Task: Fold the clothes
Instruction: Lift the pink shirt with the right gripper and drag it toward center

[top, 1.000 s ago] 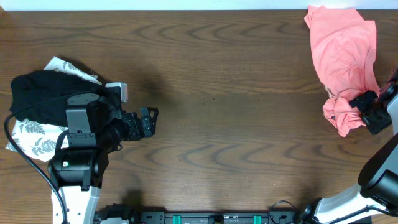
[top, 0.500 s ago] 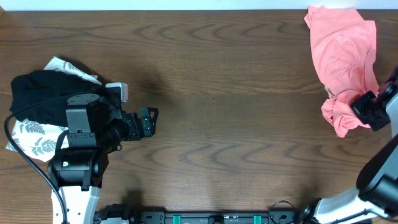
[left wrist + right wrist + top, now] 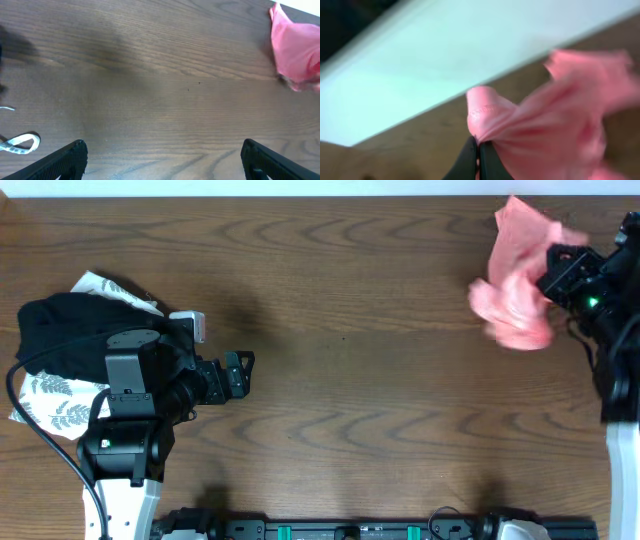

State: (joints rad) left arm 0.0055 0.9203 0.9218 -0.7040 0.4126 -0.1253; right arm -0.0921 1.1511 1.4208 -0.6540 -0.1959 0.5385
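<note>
two pincers, and only mine on the right has changed. a second ago my right pincer (image 3: 553, 272) sat low by the right edge of the worktop (image 3: 350, 390), at the bottom bunch of the t-shirt (image 3: 510, 300), which lay stretched in a long strip down that edge. now it is up near the far right corner, its fingers pressed together on a fold of the pink fabric, and the shirt hangs from it in a gathered, motion-blurred clump. the clump sits further in from the right edge than before, close to the far edge. in the right wrist view a pale strip runs just beyond that far edge, right behind the pinched fold.

my left pincer (image 3: 240, 370) has not moved: it rests with its fingers wide apart, holding nothing, pointing across the wood toward the shirt. behind its arm, at the left edge, the black garment (image 3: 55, 330) lies on top of the white leaf-print garment (image 3: 60, 405), both as they were.

between the left pincer and the shirt a broad stretch of brown wood runs from the near edge to the far edge.
</note>
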